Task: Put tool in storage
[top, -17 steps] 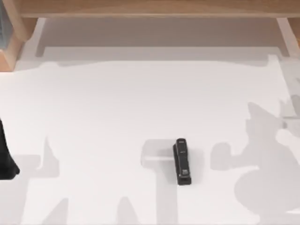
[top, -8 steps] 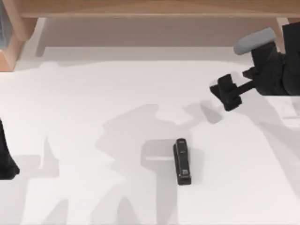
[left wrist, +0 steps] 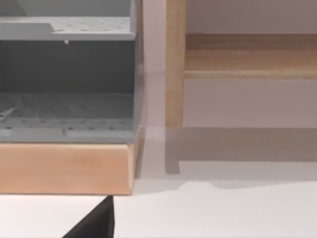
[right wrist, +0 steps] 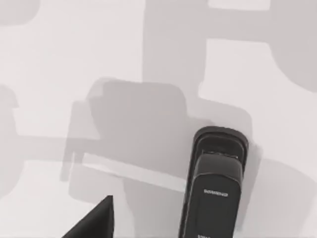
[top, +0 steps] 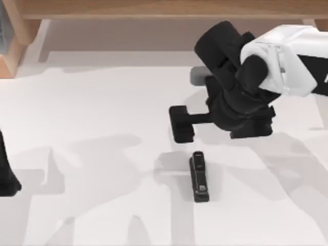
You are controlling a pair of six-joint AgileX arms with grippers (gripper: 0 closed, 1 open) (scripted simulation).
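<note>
Top view: white table (top: 102, 102), wooden shelf frame (top: 154, 9) behind

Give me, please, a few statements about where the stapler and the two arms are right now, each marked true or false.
1. The stapler lies flat on the white table. True.
2. The right hand grips the stapler. False: it hovers just beyond the stapler's far end, not touching it.
3. The left arm is over the stapler. False: it sits at the table's left edge.
4. A wooden shelf unit runs along the table's far side. True.
5. The stapler is inside the grey storage. False: it is on the open table.
</note>
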